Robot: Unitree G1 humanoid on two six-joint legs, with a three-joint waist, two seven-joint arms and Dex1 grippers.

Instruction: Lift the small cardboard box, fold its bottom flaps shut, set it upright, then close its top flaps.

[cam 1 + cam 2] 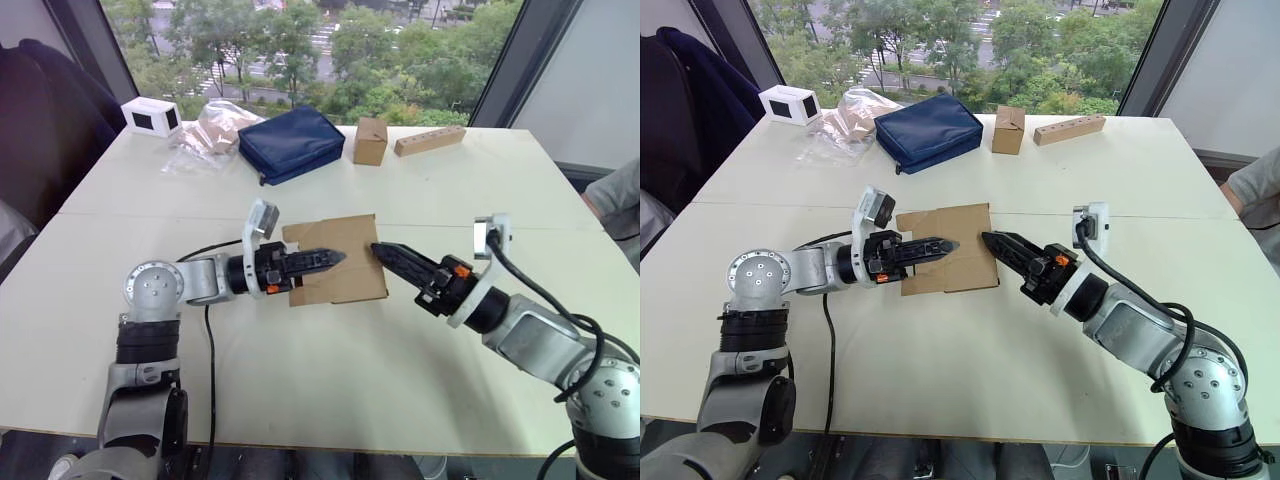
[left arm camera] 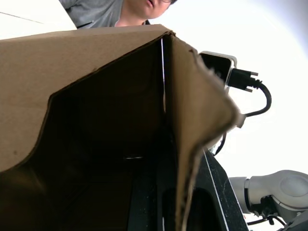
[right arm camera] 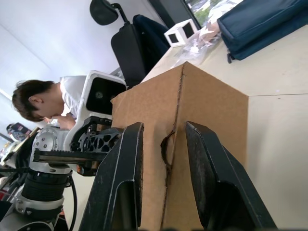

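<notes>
Held up above the middle of the pale table (image 1: 330, 390) is the small cardboard box (image 1: 345, 262), with a gripper on each side of it. From the robot's left, the left gripper (image 1: 318, 260) reaches over the box's top with its black fingers lying close together; the left wrist view looks up into the dark inside of the box past a notched flap edge, and the jaws clamp cardboard. From the right, the right gripper (image 1: 385, 253) has its tips at the box's right edge, and its wrist view shows the two fingers spread apart, a vertical corner of the box between them. Well apart, along the far edge of the table, lie a navy pouch (image 1: 290, 142), a smaller, taller brown box (image 1: 370, 141), a long wooden block (image 1: 430, 140), a crumpled clear bag (image 1: 205, 132) and a small white box (image 1: 151, 116).
</notes>
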